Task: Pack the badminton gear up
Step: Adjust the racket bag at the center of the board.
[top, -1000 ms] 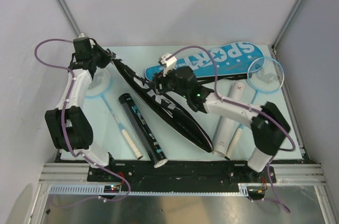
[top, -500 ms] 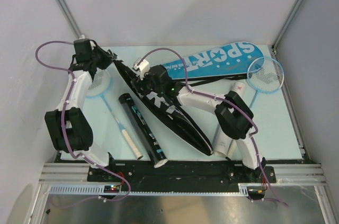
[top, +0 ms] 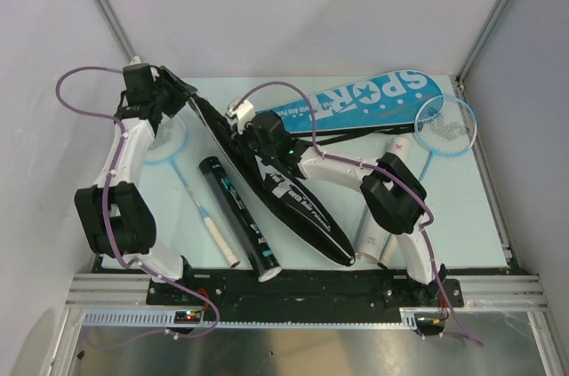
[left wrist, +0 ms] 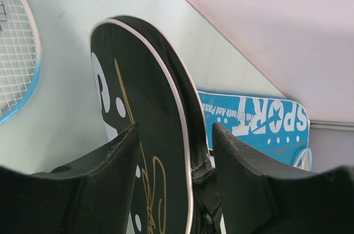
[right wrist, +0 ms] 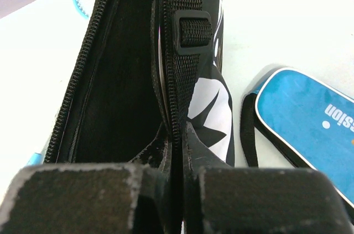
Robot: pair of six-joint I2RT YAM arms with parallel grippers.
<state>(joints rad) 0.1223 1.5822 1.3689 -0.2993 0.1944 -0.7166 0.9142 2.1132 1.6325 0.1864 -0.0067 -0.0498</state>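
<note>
Two grippers tend the black racket cover (top: 298, 207): right gripper (right wrist: 178, 148) pinches its unzipped edge, left gripper (left wrist: 176, 148) is spread astride its tip. Next, likely: let go of that edge.

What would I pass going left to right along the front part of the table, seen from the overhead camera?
white racket grip → black tube → black racket cover → white tube
</note>
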